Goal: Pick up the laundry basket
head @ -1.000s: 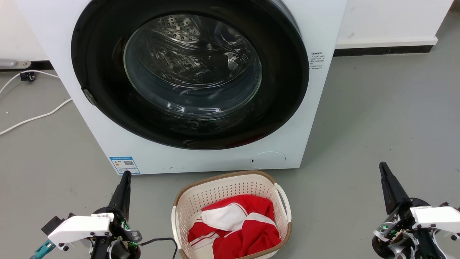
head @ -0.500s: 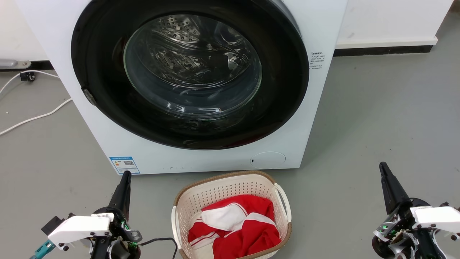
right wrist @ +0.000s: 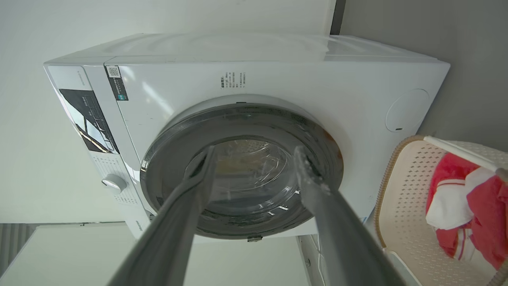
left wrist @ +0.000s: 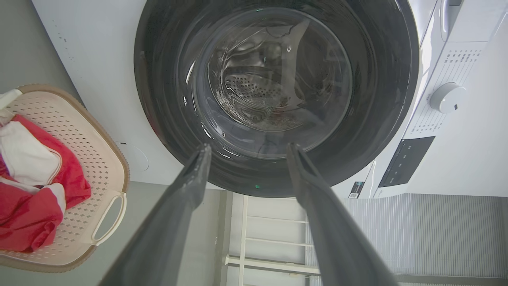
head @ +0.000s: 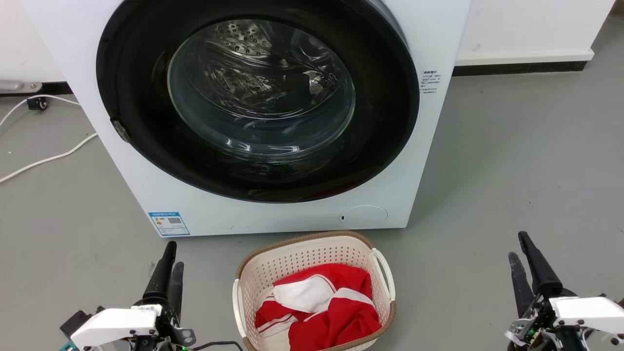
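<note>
- Left gripper, at the lower left of the head view, sits lower in the picture than a second ago. Its two dark fingers now show a gap where they looked like one before, and it holds nothing.
- The right gripper, at the lower right of the same view, has dropped the same way. Its fingers are also parted and empty.
- The laundry basket has not moved. It stands on the grey floor just in front of the washing machine, between the two grippers and apart from both. Red and white clothes lie inside it.
- In the left wrist view the left gripper is spread wide with nothing between its fingers, and it points at the machine's round door. The basket lies at the left edge, off to the side of the fingers.
- In the right wrist view the right gripper is equally wide open and empty, aimed at the door. The basket lies at the right edge, clear of the fingers.
</note>
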Controlling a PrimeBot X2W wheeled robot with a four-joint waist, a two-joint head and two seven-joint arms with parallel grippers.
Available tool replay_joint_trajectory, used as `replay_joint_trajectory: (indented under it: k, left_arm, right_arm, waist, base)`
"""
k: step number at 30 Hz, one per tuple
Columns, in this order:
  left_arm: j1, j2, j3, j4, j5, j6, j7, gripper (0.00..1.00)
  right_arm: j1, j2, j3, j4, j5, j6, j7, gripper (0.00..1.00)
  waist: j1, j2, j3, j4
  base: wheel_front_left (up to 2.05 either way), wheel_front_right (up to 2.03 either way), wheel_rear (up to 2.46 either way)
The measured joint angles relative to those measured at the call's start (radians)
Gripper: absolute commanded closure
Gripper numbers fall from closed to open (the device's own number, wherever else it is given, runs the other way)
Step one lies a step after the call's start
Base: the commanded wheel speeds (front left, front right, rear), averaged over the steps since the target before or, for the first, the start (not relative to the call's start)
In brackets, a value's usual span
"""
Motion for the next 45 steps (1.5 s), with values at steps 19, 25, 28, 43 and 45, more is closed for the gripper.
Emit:
replay_joint_trajectory:
  k: [19, 25, 28, 43, 45]
  left_arm:
    - [0.000, 0.001, -0.030, -0.105, 0.370, 0.039, -0.085, 0.00]
    - [0.000, 0.001, -0.051, -0.127, 0.485, 0.052, -0.109, 0.00]
    - [0.000, 0.001, -0.059, -0.137, 0.534, 0.053, -0.119, 0.00]
    - [0.012, 0.002, -0.075, -0.176, 0.754, 0.054, -0.171, 0.00]
    - [0.012, 0.002, -0.078, -0.179, 0.783, 0.055, -0.178, 0.00]
  right_arm:
    - [0.000, 0.000, 0.033, -0.120, -0.452, 0.000, -0.084, 0.00]
    - [0.001, 0.000, 0.053, -0.144, -0.585, 0.000, -0.107, 0.00]
    - [0.004, 0.000, 0.061, -0.153, -0.644, 0.000, -0.117, 0.00]
    - [0.019, 0.000, 0.085, -0.191, -0.869, 0.000, -0.169, 0.00]
    - [0.020, 0.000, 0.087, -0.195, -0.895, 0.000, -0.176, 0.00]
  waist:
    - [0.0000, 0.0000, 0.008, 0.002]
    - [0.0000, 0.0000, 0.011, 0.001]
    - [0.0000, 0.0000, 0.011, 0.001]
    - [0.0000, 0.0000, 0.016, 0.003]
    - [0.0000, 0.0000, 0.017, 0.003]
  base:
    - [0.00, 0.00, 0.00]
    - [0.00, 0.00, 0.00]
    - [0.00, 0.00, 0.00]
    - [0.00, 0.00, 0.00]
    - [0.00, 0.00, 0.00]
